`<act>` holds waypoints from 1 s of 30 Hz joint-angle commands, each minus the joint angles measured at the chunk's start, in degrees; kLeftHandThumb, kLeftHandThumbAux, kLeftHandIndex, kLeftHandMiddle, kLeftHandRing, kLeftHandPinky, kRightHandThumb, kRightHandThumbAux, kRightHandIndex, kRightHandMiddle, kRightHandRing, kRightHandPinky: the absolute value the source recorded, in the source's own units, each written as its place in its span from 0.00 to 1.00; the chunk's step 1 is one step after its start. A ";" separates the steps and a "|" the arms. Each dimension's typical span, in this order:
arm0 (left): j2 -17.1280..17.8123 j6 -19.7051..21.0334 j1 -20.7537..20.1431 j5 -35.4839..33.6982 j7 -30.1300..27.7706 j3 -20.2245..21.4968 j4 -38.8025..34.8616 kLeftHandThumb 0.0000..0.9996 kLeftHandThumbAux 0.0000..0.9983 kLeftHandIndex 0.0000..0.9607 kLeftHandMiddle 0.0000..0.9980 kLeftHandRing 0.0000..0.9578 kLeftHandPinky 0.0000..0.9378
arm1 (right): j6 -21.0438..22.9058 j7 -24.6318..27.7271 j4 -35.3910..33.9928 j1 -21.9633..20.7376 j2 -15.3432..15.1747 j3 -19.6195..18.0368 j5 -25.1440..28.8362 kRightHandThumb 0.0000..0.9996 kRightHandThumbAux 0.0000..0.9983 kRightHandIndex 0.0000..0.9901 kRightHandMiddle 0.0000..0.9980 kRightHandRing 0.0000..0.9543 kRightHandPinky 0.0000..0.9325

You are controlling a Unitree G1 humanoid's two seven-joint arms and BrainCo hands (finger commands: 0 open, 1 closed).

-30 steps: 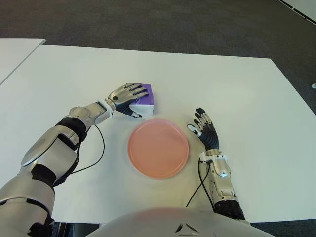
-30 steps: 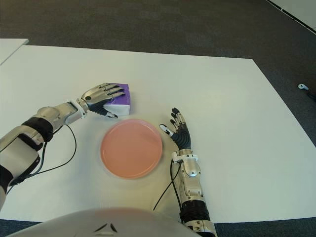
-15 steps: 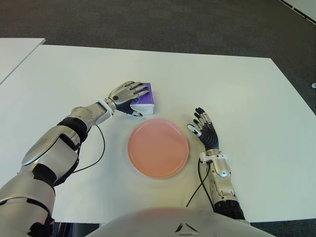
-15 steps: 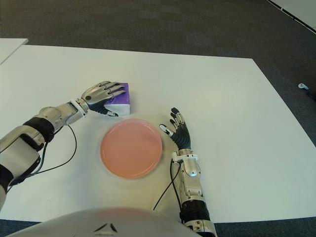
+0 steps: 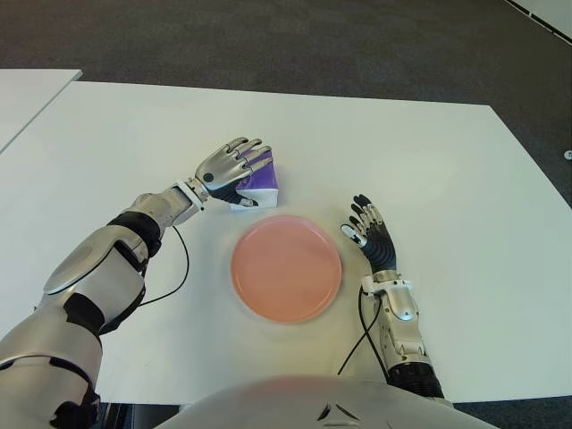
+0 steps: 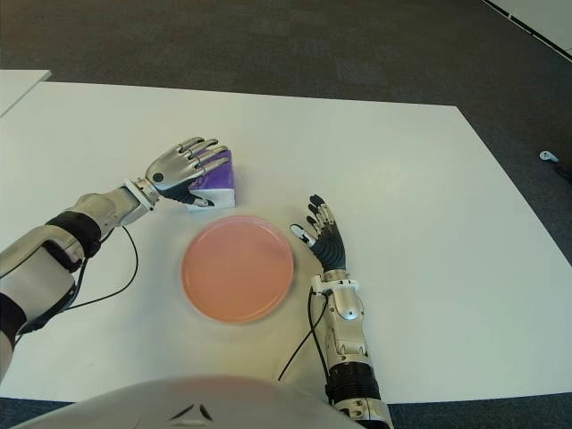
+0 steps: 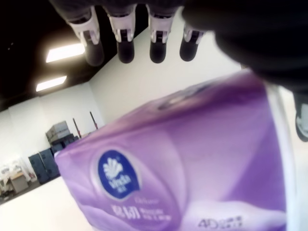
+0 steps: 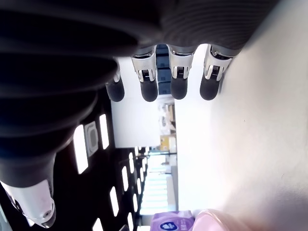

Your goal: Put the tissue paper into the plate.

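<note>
A purple and white tissue pack [image 5: 262,182] lies on the white table [image 5: 429,161], just beyond the far left rim of the pink plate [image 5: 286,268]. My left hand [image 5: 234,164] hovers over the pack from the left with its fingers [image 7: 126,45] stretched out and spread, lifted off the top. In the left wrist view the tissue pack [image 7: 192,163] fills the space under the palm. My right hand [image 5: 368,234] shows just right of the plate, fingers straight and holding nothing. The plate holds nothing.
A black cable [image 5: 183,268] loops on the table left of the plate, and another [image 5: 357,331] runs beside my right forearm. A second white table [image 5: 27,89] stands at the far left. Dark carpet [image 5: 313,36] lies beyond the far edge.
My left hand's fingers, stretched out over the pack a second ago, have lifted off it. The pack stays about where it was. The right hand has not moved.
</note>
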 commanded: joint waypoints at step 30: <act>-8.11 9.58 3.05 -1.39 -7.44 -5.14 12.36 0.10 0.35 0.00 0.00 0.00 0.00 | 2.16 0.32 3.18 4.98 0.56 0.78 -0.18 0.00 0.68 0.00 0.01 0.00 0.00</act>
